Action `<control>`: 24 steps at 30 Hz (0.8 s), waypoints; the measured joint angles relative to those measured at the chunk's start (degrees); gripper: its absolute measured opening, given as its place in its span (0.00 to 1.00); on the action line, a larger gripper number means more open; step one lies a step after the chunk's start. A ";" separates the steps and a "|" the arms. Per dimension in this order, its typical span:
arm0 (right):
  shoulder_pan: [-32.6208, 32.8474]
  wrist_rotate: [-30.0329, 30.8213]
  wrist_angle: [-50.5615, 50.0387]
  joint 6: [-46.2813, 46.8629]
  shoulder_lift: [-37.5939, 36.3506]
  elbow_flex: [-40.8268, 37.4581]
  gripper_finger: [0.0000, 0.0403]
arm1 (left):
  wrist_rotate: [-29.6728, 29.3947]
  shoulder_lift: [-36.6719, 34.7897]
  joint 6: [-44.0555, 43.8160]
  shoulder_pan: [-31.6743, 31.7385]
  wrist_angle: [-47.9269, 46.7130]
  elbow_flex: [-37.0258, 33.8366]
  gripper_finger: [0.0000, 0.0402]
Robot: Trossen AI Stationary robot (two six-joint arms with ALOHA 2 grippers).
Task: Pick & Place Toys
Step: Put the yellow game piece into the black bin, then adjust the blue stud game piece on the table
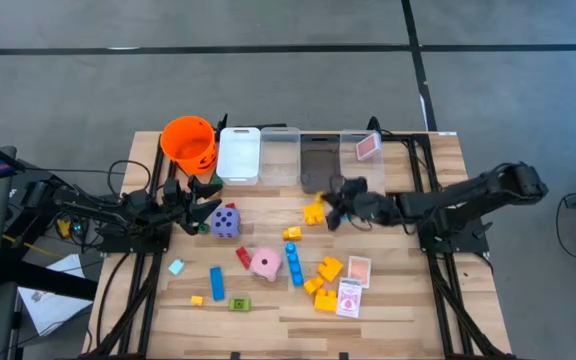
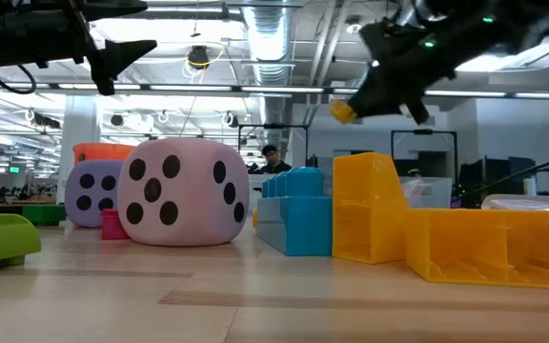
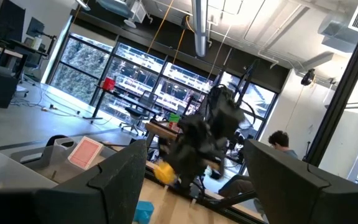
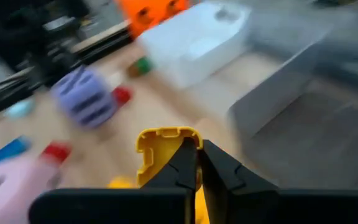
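High view — right hand (image 1: 331,210), reaching across the table's middle, pinches a yellow block (image 1: 314,211) tight.

An orange bucket (image 1: 189,140) stands beside four rectangular bins (image 1: 279,155) on the table (image 1: 408,300).

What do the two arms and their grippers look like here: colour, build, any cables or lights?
Both arms are matt black, made of jointed segments. The left gripper and the right gripper each end in two dark, angular, tapering fingers. Black cables trail beside the left arm's base, and small green lights glow on the right arm in the low view.
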 joint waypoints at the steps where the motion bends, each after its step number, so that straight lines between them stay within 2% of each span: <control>1: -1.82 0.09 -1.30 -0.47 0.00 1.19 0.02 | 0.01 0.00 0.00 -0.02 0.00 0.00 0.66; 6: -10.18 -0.14 -2.07 -5.88 0.42 4.11 0.02 | -0.01 0.00 0.00 -0.02 -0.01 0.00 0.66; 12: -17.03 -6.86 -1.03 -6.48 1.80 4.88 0.03 | 0.01 0.01 0.00 -0.01 0.00 0.00 0.66; 14: -17.78 -7.42 0.14 -6.18 3.06 5.00 0.05 | 0.00 -0.01 0.00 -0.02 0.00 0.00 0.66; 18: -18.95 -7.67 2.84 -6.07 5.38 5.05 0.12 | 0.01 0.01 -0.02 -0.02 0.00 0.00 0.66; 24: -18.95 -7.60 6.17 -6.65 9.36 4.95 0.30 | 0.14 0.17 -0.20 0.00 -0.75 0.02 0.66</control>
